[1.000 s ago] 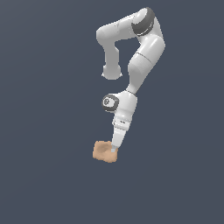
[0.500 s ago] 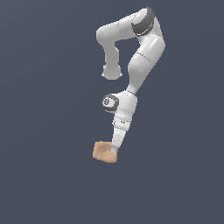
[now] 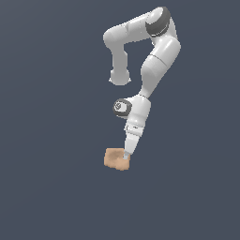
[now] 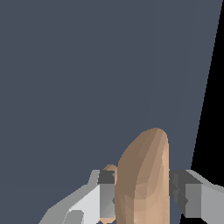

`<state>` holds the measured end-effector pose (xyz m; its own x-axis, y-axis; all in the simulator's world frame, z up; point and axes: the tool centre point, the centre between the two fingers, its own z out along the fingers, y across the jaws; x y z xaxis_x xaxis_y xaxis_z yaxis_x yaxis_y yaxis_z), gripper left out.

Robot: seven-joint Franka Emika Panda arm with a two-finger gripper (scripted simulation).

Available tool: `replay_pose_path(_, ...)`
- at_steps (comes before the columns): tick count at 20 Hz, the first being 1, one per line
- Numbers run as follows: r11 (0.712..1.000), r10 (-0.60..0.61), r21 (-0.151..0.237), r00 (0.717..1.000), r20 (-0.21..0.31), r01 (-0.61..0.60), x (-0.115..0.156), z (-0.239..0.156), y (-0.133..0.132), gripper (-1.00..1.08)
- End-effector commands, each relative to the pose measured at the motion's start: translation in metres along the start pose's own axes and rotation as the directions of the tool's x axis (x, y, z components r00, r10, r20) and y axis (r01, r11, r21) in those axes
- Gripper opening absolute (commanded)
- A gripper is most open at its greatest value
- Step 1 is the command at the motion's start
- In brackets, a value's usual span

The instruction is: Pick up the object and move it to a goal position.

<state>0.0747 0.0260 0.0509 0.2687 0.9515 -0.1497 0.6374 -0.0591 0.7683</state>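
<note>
white panda arm (image 3: 154, 65), gripper (image 4: 142, 192) jaws pinching tan-orange lumpy block (image 4: 144, 179) from both sides, plain dark grey-blue backdrop (image 3: 47, 117)

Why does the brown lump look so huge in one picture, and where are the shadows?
Wrist view: the tan block sits right at the camera between the jaws, so it looms large; a black strip edges that picture. Exterior view: it looks small, flat lighting, no shadow.
</note>
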Motion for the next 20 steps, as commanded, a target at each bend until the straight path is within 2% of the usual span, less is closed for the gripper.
replay_pose_path(1,1.000,-0.001,0.000,1.000,-0.001,0.001,0.008,-0.010,-0.006,-1.00)
replay_pose_path(20,1.000,-0.002,0.003,1.000,-0.001,0.002,0.093,-0.119,-0.074,-1.00)
